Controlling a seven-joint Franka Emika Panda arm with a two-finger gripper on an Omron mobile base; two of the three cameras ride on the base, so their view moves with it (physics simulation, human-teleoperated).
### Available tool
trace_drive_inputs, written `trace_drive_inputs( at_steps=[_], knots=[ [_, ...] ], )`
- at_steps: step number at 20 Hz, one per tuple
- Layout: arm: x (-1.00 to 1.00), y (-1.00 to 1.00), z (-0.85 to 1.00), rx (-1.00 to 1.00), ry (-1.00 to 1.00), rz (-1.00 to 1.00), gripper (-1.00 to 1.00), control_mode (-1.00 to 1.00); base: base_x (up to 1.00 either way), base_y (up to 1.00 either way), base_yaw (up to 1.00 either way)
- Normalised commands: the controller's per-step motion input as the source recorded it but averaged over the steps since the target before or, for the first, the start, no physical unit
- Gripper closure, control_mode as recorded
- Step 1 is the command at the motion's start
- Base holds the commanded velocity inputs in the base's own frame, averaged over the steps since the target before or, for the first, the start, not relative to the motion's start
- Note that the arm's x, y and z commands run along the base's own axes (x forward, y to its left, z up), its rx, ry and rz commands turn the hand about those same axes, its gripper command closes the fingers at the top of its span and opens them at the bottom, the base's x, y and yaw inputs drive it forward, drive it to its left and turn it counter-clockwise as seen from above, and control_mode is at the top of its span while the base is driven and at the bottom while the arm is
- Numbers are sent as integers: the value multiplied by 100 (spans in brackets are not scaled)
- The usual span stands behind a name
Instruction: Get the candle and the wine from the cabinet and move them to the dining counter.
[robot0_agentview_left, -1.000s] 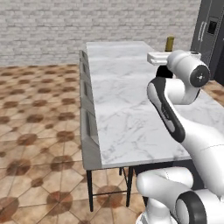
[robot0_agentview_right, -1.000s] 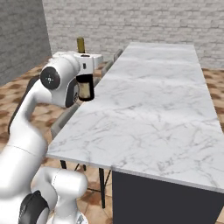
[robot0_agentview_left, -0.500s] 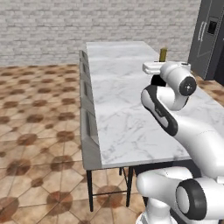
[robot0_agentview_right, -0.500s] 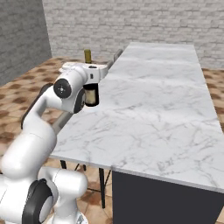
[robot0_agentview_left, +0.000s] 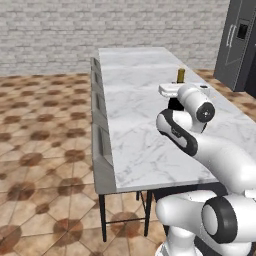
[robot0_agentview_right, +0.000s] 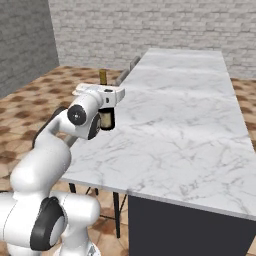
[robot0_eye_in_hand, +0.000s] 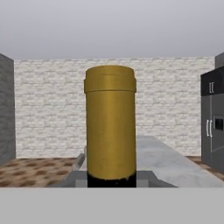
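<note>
The wine (robot0_agentview_right: 106, 118) was held upright in the pincer (robot0_agentview_right: 105, 100), clamped about its neck, low over the near edge of the marble worktop (robot0_agentview_right: 190, 125). If released before being seated, the bottle could be tipped over.

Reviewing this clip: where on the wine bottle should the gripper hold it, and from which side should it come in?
The wine stands upright, so a level approach from the side suits it, fingers closing across the round body just below the gold-foil neck. The gripper appears to hold it by the neck now, above the dining counter. The straight sides give the pads parallel faces; the neck is narrower and likely slippier.
</note>
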Motion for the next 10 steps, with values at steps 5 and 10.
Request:
trace_drive_inputs(
  at_steps=[5, 10],
  knots=[
    [7, 0, -34, 0, 0, 0, 100, -100, 0, 0, 0],
    [11, 0, -27, 0, 0, 0, 100, -100, 0, 0, 0]
  ],
)
